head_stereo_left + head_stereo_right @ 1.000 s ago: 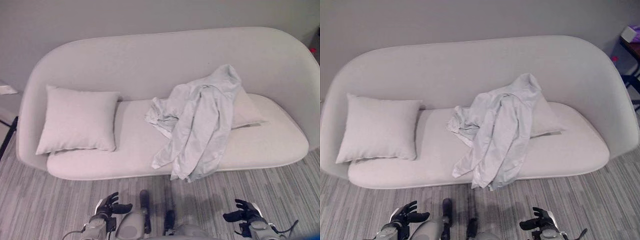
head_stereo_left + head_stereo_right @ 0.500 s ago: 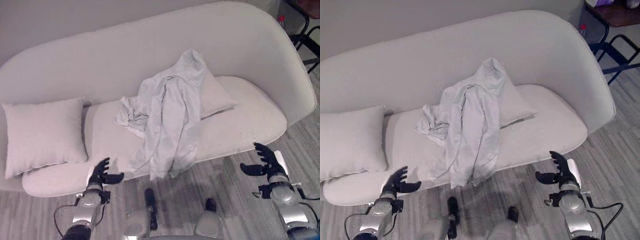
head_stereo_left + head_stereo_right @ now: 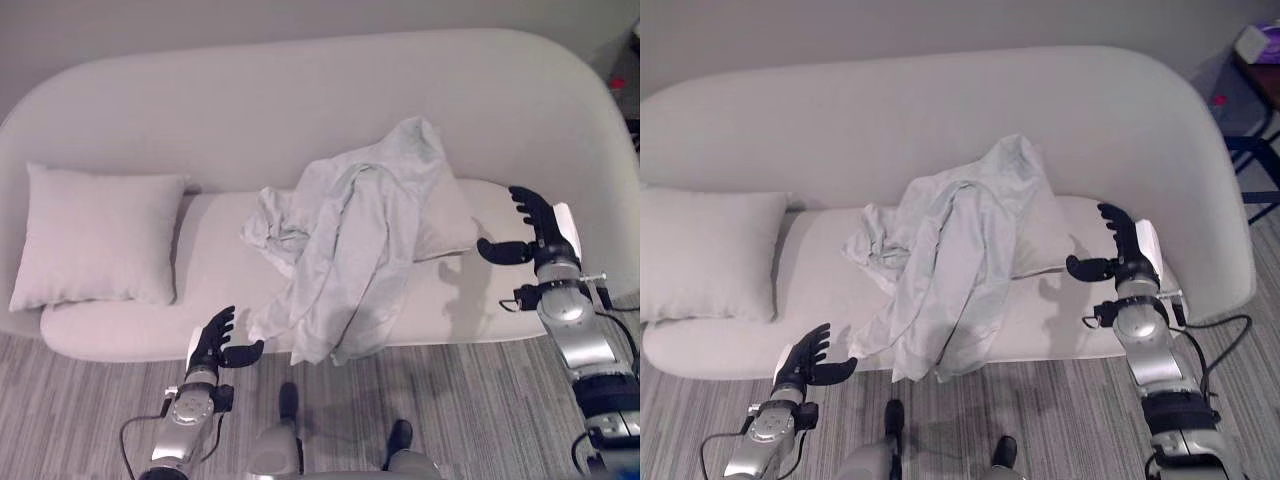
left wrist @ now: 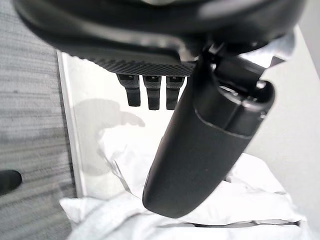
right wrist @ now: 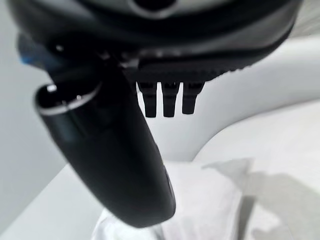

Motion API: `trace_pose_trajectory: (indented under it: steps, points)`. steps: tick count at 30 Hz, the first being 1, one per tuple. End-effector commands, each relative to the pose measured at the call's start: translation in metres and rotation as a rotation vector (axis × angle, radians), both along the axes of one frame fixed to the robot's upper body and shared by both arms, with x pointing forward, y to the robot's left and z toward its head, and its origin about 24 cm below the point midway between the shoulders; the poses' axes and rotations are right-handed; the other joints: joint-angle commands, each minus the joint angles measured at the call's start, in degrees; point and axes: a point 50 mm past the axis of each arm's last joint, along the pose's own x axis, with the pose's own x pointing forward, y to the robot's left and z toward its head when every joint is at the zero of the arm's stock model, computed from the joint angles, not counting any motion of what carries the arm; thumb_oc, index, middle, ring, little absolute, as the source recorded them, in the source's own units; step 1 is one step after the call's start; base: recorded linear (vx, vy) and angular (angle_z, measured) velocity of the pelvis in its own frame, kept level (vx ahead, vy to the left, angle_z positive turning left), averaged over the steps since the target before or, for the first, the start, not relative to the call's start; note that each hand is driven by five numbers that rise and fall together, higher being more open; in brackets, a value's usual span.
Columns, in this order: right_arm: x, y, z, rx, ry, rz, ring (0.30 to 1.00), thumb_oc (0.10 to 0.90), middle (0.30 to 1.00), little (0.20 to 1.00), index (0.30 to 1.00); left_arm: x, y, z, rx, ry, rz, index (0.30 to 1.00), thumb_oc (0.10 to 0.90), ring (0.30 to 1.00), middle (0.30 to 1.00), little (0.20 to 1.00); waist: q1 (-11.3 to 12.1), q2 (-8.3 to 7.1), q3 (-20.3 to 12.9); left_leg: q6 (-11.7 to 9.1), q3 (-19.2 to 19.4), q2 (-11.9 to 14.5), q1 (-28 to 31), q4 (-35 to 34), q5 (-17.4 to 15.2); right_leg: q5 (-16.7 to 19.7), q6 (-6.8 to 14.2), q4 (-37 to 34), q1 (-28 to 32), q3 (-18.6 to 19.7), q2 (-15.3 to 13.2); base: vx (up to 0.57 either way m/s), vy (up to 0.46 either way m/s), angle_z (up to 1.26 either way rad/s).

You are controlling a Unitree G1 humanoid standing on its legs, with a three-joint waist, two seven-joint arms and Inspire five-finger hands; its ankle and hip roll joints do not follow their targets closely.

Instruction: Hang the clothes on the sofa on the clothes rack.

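Observation:
A pale grey garment [image 3: 350, 255] lies crumpled on the light sofa [image 3: 300, 110], draped over a cushion [image 3: 450, 220] and hanging over the seat's front edge. My left hand [image 3: 215, 340] is open, low by the seat front, just left of the garment's hanging hem and not touching it. Raised over the right end of the seat, my right hand [image 3: 535, 235] is open, a short way right of the garment. The left wrist view has the garment [image 4: 210, 200] past the straight fingers [image 4: 152, 92]. In the right wrist view the fingers [image 5: 167, 102] are straight too.
A square grey cushion [image 3: 95, 235] leans at the sofa's left end. Striped grey carpet [image 3: 480, 400] runs in front of the sofa. A dark-framed table [image 3: 1260, 100] with a purple-and-white object stands beyond the sofa's right end. A plain wall rises behind.
The camera has shifted. My right hand has risen from the floor side to over the seat's right end. My left hand stays low by the seat front, closer to the hem.

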Motion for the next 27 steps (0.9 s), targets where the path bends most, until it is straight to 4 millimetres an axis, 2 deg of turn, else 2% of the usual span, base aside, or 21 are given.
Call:
trace_pose_trajectory:
  steps: [1,5,6,13,16,17,18,21,22,26,27]
  points:
    - [0.013,0.0,0.066,0.002,-0.242,0.005,0.9,0.8,0.9,0.9,0.9,0.03,0.004,0.053,-0.01,-0.277,0.0,0.9,0.8,0.9,0.9,0.9,2.5,-2.91,2.1,-0.5,0.2,-1.1,2.9,-0.2,-8.1,4.4,0.0,-0.1,-5.3,3.1,-2.4,-0.08,0.056,-0.07]
    - [0.027,-0.001,0.091,0.005,-0.274,-0.035,0.9,0.8,0.9,0.9,0.9,0.024,0.002,0.048,-0.003,-0.254,-0.028,0.9,0.8,0.9,0.9,0.9,3.6,-2.89,3.7,-0.8,0.2,-1.3,0.2,-0.2,-7.3,5.2,-0.1,-0.1,-8.0,3.4,-2.9,-0.07,0.082,0.02]
    - [0.031,-0.01,0.099,-0.019,-0.262,-0.096,0.9,0.8,0.9,0.9,0.9,0.022,0.001,0.045,0.006,-0.235,-0.032,0.9,0.8,0.9,0.9,0.9,4.0,-2.83,4.2,-0.8,0.0,-1.5,-0.9,-0.2,-7.0,5.6,-0.2,-0.1,-8.9,3.3,-3.2,-0.05,0.072,0.13]
    - [0.04,-0.014,0.1,0.009,-0.242,-0.181,0.9,0.8,0.9,0.9,0.9,0.027,-0.01,0.05,0.023,-0.258,-0.078,0.9,0.8,0.9,0.9,0.9,4.7,-2.71,5.9,-0.8,-1.1,-2.1,-4.2,-0.2,-6.3,6.3,0.0,-0.1,-11.5,3.0,-3.7,-0.02,0.05,0.14]
    - [0.043,-0.014,0.092,0.022,-0.211,-0.201,0.9,0.8,0.9,0.9,0.9,0.033,-0.015,0.058,0.018,-0.295,-0.087,0.9,0.8,0.9,0.9,0.9,4.8,-2.54,6.3,-0.9,-1.6,-2.3,-5.3,-0.2,-6.2,6.3,0.1,-0.1,-12.5,3.0,-3.8,0.02,0.046,0.03]
    - [0.046,-0.002,0.081,0.058,-0.2,-0.163,0.9,0.8,0.9,0.9,0.9,0.039,-0.016,0.068,0.022,-0.338,-0.085,0.9,0.8,0.9,0.9,0.9,4.6,-2.39,6.6,-0.8,-1.8,-2.5,-5.4,-0.2,-6.5,6.3,0.2,-0.1,-12.6,3.2,-3.9,0.04,0.032,0.03]
    - [0.046,-0.002,0.08,0.058,-0.2,-0.164,0.9,0.8,0.9,0.9,0.9,0.039,-0.016,0.068,0.023,-0.338,-0.085,0.9,0.8,0.9,0.9,0.9,4.6,-2.43,6.6,-0.8,-1.8,-2.5,-5.4,-0.2,-6.5,6.3,0.2,-0.1,-12.6,3.2,-3.9,0.04,0.022,0.0]
    - [0.047,0.02,0.077,0.124,-0.246,-0.083,0.9,0.8,0.9,0.9,0.9,0.052,-0.012,0.088,0.071,-0.413,-0.079,0.9,0.8,0.9,0.9,0.9,4.3,-2.27,7.1,-0.7,-1.8,-2.6,-5.3,-0.2,-6.8,6.3,0.1,-0.1,-12.9,3.7,-4.0,0.02,0.003,-0.04]
    - [0.047,0.02,0.077,0.124,-0.246,-0.083,0.9,0.8,0.9,0.9,0.9,0.052,-0.012,0.088,0.071,-0.413,-0.08,0.9,0.8,0.9,0.9,0.9,4.3,-2.3,7.0,-0.7,-1.8,-2.6,-5.4,-0.2,-6.8,6.3,0.1,-0.1,-13.0,3.7,-4.0,0.03,0.012,-0.04]
    - [0.05,0.052,0.086,0.206,-0.309,0.055,0.9,0.8,0.9,0.9,0.9,0.075,-0.012,0.132,0.114,-0.585,-0.07,0.9,0.8,0.9,0.9,0.9,3.4,-2.31,6.9,-0.6,-1.3,-2.6,-5.1,-0.2,-7.2,6.4,0.2,-0.1,-13.7,4.9,-3.9,0.03,0.018,-0.07]
    - [0.051,0.058,0.087,0.204,-0.305,0.077,0.9,0.8,0.9,0.9,0.9,0.077,-0.012,0.137,0.118,-0.603,-0.073,0.9,0.8,0.9,0.9,0.9,3.3,-2.34,6.9,-0.6,-1.3,-2.6,-5.0,-0.2,-7.2,6.4,0.2,-0.1,-13.7,5.0,-3.9,0.03,0.014,-0.16]
